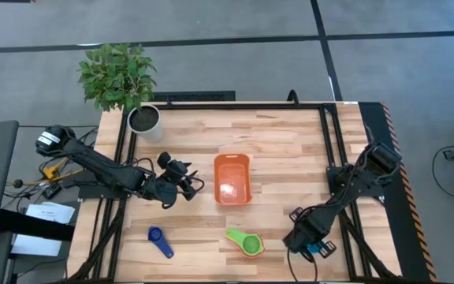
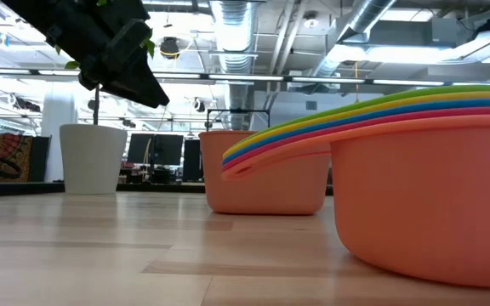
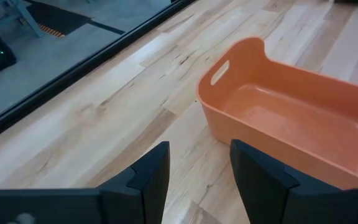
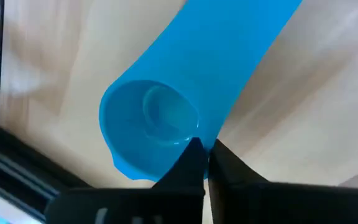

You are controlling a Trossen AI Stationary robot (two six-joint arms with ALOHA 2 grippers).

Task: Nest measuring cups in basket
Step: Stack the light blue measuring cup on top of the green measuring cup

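the small orange rectangular plastic basket sits near the middle of the pale wooden table, long side running away from the front edge; it has rounded corners, shallow glossy walls and a slot handle cut into one end, and the left wrist view shows its inside bare. the left gripper hovers just beside the basket's left wall, apart from it, its two dark fingers spread and holding nothing. a stack of nested plastic measuring cups lies near the front edge, in front of the basket and apart from it, green on top with its short flat handle pointing back and to the left; in the low view the stack fills the right side, an orange cup outermost at the bottom and yellow, green and other coloured rims layered above it, handles fanned together. a dark blue plastic measuring cup lies alone near the front left, handle angled toward the front right. the right gripper is low at the front right corner of the table, its fingertips pinched onto the rim of a light blue plastic measuring cup, a small round bowl with a broad flat handle. a white round plant pot with a leafy green plant stands at the back left corner.
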